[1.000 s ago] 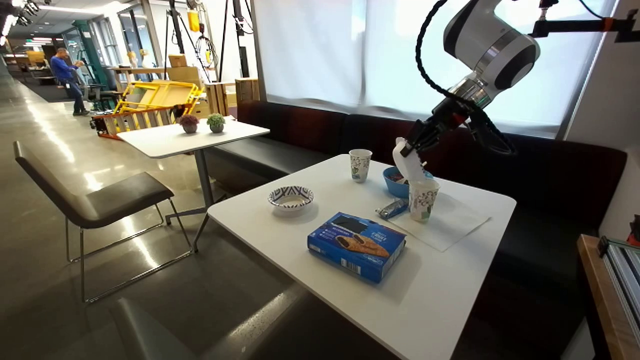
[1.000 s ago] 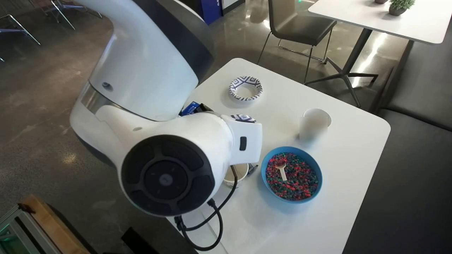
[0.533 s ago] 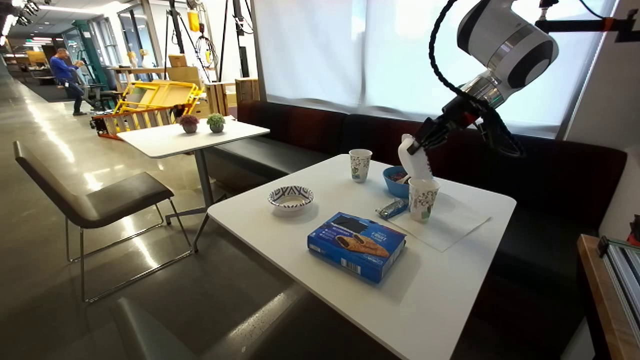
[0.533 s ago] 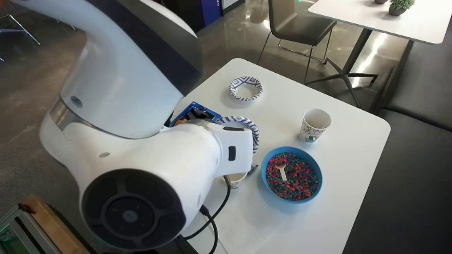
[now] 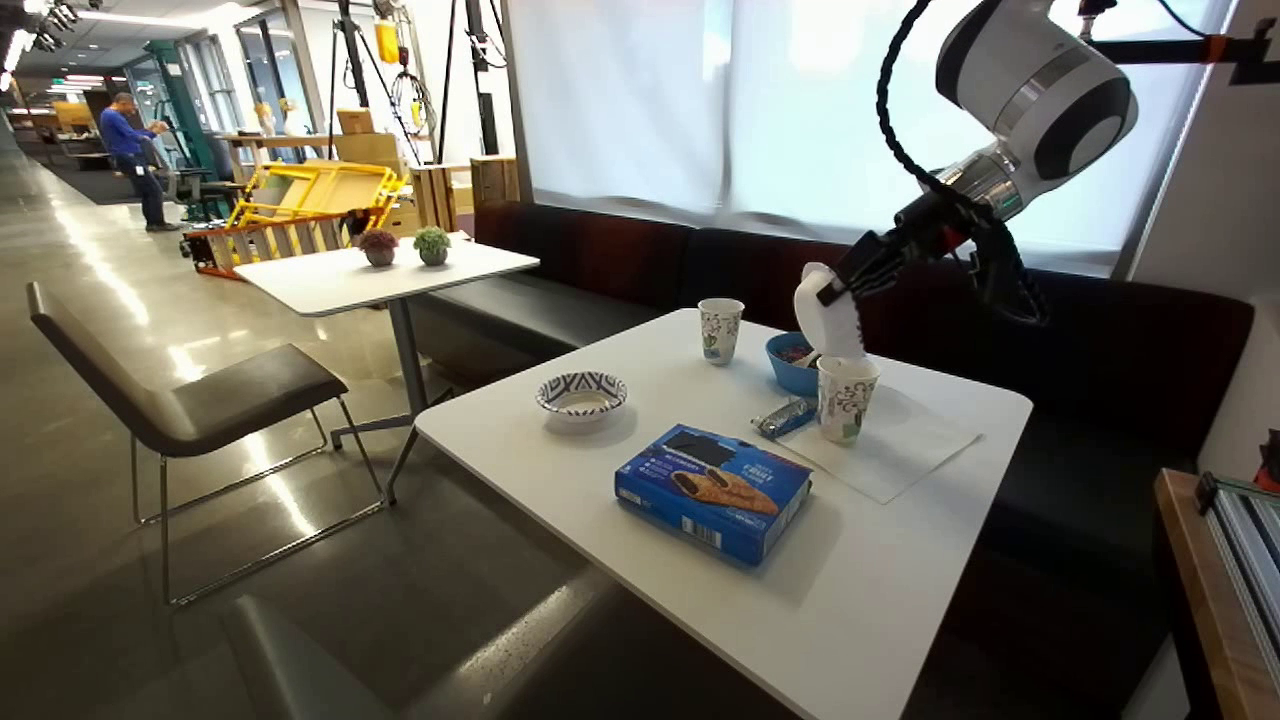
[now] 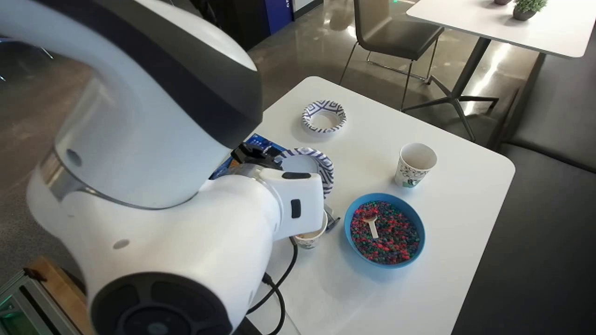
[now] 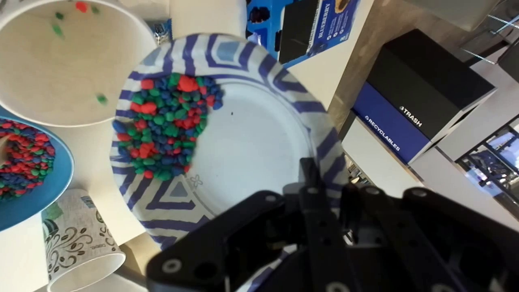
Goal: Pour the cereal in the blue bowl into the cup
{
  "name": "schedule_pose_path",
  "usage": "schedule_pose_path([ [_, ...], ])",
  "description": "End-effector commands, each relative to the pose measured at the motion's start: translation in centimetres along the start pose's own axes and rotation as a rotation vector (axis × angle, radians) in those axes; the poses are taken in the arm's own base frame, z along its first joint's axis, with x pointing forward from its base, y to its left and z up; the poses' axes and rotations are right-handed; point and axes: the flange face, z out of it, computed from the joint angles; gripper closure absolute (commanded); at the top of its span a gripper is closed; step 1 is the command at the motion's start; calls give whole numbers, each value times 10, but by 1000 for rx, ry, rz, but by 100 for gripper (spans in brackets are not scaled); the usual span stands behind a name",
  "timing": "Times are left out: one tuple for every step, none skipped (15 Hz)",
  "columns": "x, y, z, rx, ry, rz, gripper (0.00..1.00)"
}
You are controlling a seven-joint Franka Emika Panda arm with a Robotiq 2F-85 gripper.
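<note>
My gripper is shut on the rim of a white-and-blue patterned bowl, which also shows in both exterior views. The bowl is steeply tilted, its lower edge at the cup's mouth. Red, green and blue cereal is heaped at its lower side. The cup stands upright below; in the wrist view the cup shows a few blurred pieces in or over it. The solid blue bowl stands on the table behind the cup, holding cereal and a small spoon.
A patterned cup stands at the far edge of the table. A patterned paper bowl sits at the left. A blue box lies at the front. A wrapped bar and a paper sheet lie by the cup.
My gripper and the held bowl have moved slightly right in an exterior view, and the arm has swung down and left in an exterior view. The held bowl's inside shows more there.
</note>
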Motion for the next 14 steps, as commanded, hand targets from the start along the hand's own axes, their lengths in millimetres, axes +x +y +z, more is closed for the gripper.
schedule_pose_path([
  [-9, -2, -5, 38, 36, -15, 99],
  [-9, -2, -5, 43, 43, -18, 99],
  [-10, -1, -5, 47, 46, -21, 99],
  [-10, 0, -5, 50, 50, -22, 99],
  [-10, 0, -5, 52, 54, -26, 99],
  [-10, 1, -6, 58, 56, -26, 99],
  [-10, 1, -6, 60, 59, -27, 99],
  [-10, 2, -8, 63, 66, -30, 99],
  [-9, 4, -9, 60, 72, -32, 99],
  [-9, 7, -9, 56, 75, -30, 99],
  [-10, 8, -10, 53, 78, -31, 99],
  [-9, 10, -10, 49, 83, -33, 99],
  [-9, 11, -10, 46, 87, -33, 99],
  [-9, 11, -10, 51, 90, -39, 99],
])
